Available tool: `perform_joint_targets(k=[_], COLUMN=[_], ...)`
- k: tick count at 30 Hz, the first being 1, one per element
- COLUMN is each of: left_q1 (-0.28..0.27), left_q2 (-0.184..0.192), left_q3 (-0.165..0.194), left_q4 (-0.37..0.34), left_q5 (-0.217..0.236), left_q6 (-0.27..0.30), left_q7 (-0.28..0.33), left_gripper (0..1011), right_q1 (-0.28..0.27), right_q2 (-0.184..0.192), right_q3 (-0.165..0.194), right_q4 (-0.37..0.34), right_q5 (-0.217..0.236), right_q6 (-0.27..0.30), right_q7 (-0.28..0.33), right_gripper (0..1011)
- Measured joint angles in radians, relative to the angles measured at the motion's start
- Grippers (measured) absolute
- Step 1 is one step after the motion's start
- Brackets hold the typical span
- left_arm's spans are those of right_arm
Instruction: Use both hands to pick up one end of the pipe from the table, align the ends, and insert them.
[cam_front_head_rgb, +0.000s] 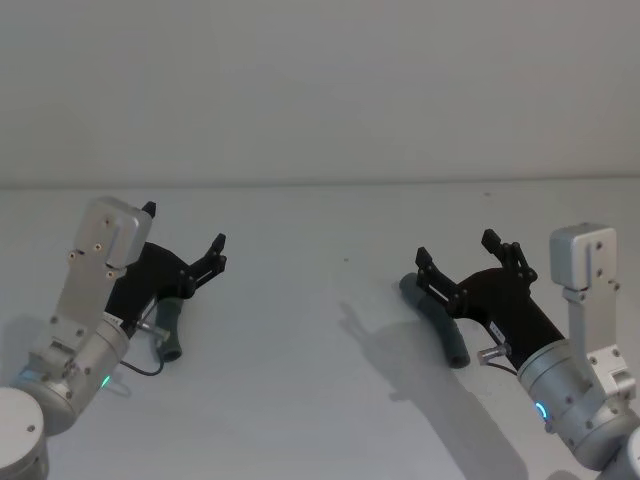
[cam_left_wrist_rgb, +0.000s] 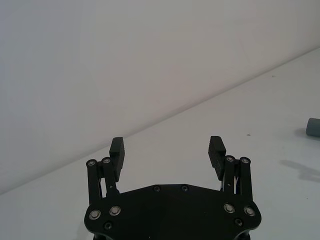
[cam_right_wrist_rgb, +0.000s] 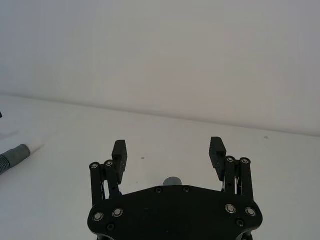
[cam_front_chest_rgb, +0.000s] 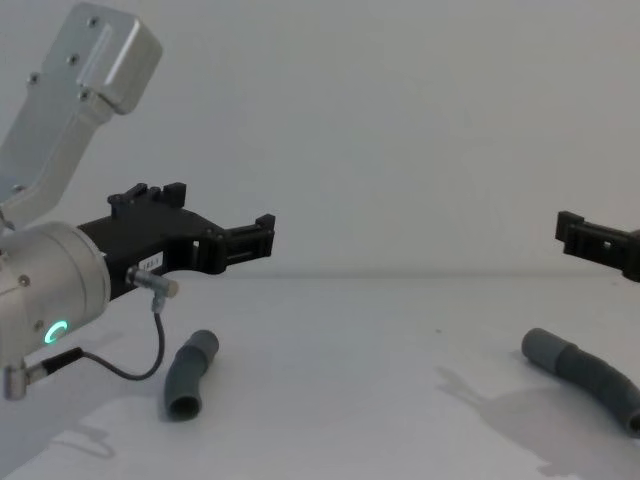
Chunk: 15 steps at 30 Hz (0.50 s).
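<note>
A: Pipe, short piece (cam_front_head_rgb: 171, 325): position?
B: Flat on the bench (cam_front_head_rgb: 320, 410), below the left gripper (cam_front_head_rgb: 185, 225), rearward of its fingers (cam_left_wrist_rgb: 216, 150); long axis fore-aft
A: Longer piece (cam_front_head_rgb: 437, 320)?
B: Below the right gripper (cam_front_head_rgb: 456, 245), slanting; collar (cam_right_wrist_rgb: 172, 181) under the finger gap
A: Finger state?
B: Both pairs wide open, empty; each arm should descend on its own piece

Head view downward, chest view sideways, shared table (cam_front_head_rgb: 290, 400)
</note>
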Motion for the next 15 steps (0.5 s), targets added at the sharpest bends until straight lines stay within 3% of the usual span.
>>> perform_joint_targets(k=[15], left_q1=[0.0], left_q2=[0.0], left_q3=[0.0], left_q4=[0.0], left_q5=[0.0], left_q6=[0.0], left_q7=[0.0], left_gripper=[1001], right_q1=[0.0], right_q2=[0.0], right_q3=[0.0], right_q4=[-0.001], right_q5=[0.0], right_q6=[0.0], right_q7=[0.0], right_gripper=[1000])
